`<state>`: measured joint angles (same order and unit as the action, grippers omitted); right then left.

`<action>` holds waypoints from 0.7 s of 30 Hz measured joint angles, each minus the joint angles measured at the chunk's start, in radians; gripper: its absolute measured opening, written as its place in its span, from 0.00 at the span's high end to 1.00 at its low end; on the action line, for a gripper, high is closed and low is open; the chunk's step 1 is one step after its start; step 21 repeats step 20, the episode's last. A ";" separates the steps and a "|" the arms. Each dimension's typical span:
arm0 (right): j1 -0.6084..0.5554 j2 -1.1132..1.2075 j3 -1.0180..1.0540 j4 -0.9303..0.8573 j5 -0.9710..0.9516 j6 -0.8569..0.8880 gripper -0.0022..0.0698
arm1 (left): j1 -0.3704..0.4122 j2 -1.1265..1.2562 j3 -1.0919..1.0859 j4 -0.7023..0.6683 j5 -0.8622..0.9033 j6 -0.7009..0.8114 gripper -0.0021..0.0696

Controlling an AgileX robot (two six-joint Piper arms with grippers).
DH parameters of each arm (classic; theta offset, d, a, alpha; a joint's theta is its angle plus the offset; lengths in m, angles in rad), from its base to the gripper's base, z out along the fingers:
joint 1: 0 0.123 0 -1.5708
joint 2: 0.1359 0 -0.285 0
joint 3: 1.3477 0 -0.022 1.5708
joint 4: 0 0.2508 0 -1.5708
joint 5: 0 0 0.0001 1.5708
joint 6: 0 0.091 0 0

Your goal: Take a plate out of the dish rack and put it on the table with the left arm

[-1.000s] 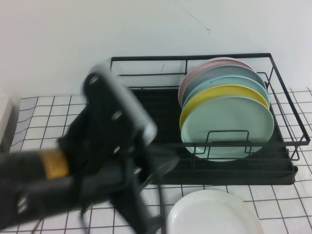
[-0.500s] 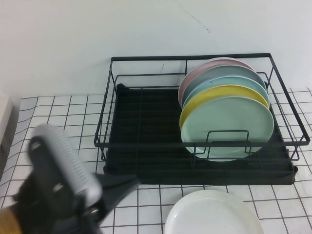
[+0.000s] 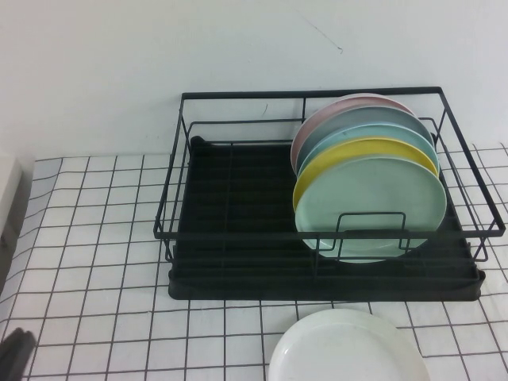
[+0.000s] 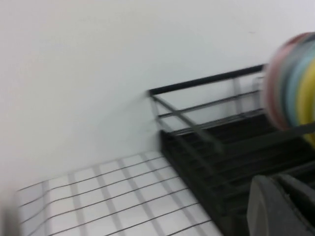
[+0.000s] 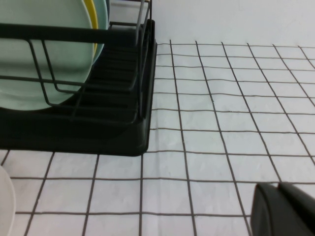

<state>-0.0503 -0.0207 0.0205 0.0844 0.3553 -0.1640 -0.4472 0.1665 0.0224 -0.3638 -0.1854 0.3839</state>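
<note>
plate (image 3: 349,349): plain white and glossy, lying flat on the table (image 3: 87,238) just in front of the dish rack (image 3: 238,238), partly cut off by the high view's lower edge
handling: by its look stiff, smooth and slippery, likely breakable if dropped; lying flat, the raised rim is the only place to pinch (the face offers nothing to grip)
rack contents: mint-green plate (image 3: 373,206) foremost, yellow plate (image 3: 349,155) behind it, more plates further back, all standing on edge at the rack's right end
left gripper (image 4: 280,206): only a dark part shows in its wrist view, near the rack's left end; it is clenched shut, holding nothing
right gripper (image 5: 283,209): low over the cloth, to the right of the rack; fingers likewise shut, holding nothing
change: a second ago the left arm filled the high view's left half; now only a dark sliver (image 3: 14,353) remains at the lower left corner, while the plate and rack lie as they did
</note>
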 joint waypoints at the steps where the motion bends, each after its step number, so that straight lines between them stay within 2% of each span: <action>1: 0.000 0.000 0.000 0.000 0.000 0.000 0.97 | 0.042 -0.033 0.000 0.050 0.031 -0.038 0.97; 5: 0.000 0.000 0.000 0.000 0.000 0.000 0.97 | 0.248 -0.132 0.000 0.200 0.179 -0.232 0.97; 9: 0.000 0.000 0.000 0.000 0.000 0.000 0.97 | 0.429 -0.175 0.000 0.260 0.283 -0.335 0.97; 13: 0.000 0.000 0.000 0.000 0.000 0.000 0.97 | 0.487 -0.176 0.000 0.271 0.371 -0.345 0.97; 18: 0.000 0.000 0.000 0.000 0.000 0.000 0.97 | 0.492 -0.178 -0.002 0.277 0.489 -0.287 0.97; 21: 0.000 0.000 0.000 0.000 0.000 0.000 0.97 | 0.492 -0.178 -0.002 0.279 0.495 -0.278 0.97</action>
